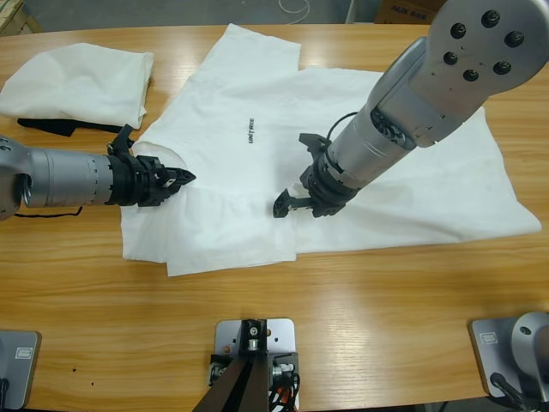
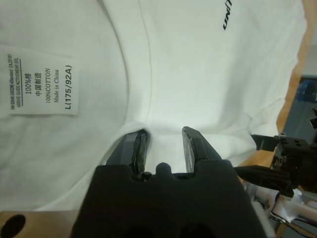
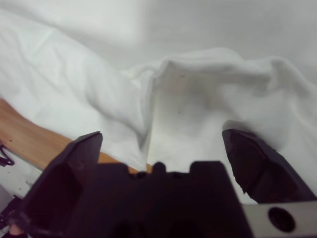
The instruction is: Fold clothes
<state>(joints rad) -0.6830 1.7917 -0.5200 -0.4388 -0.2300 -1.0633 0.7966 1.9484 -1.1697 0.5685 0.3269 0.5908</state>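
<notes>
Wooden worktop (image 1: 360,309) runs long and bare under the two arms, with a second white shirt (image 1: 81,81) lying bunched at its far left corner on something dark. We see the T-shirt (image 1: 257,103) we must fold spread across the middle, partly doubled over, with the small black lettering (image 1: 250,130) facing up. It is plain white and soft, with wrinkles near the neck and a care label (image 2: 42,82) sewn inside.

Our left hand (image 2: 165,144) sits low at the neck seam, its jaws a little apart with the cloth just in front of them, so we think it is placed there to pinch the collar edge. Our right hand (image 1: 296,199) hangs over the shirt's near edge with its jaws wide apart, holding nothing. In its wrist view a raised fold (image 3: 163,99) of cloth lies between the jaws, so we think it is lined up to grab that fold.
</notes>
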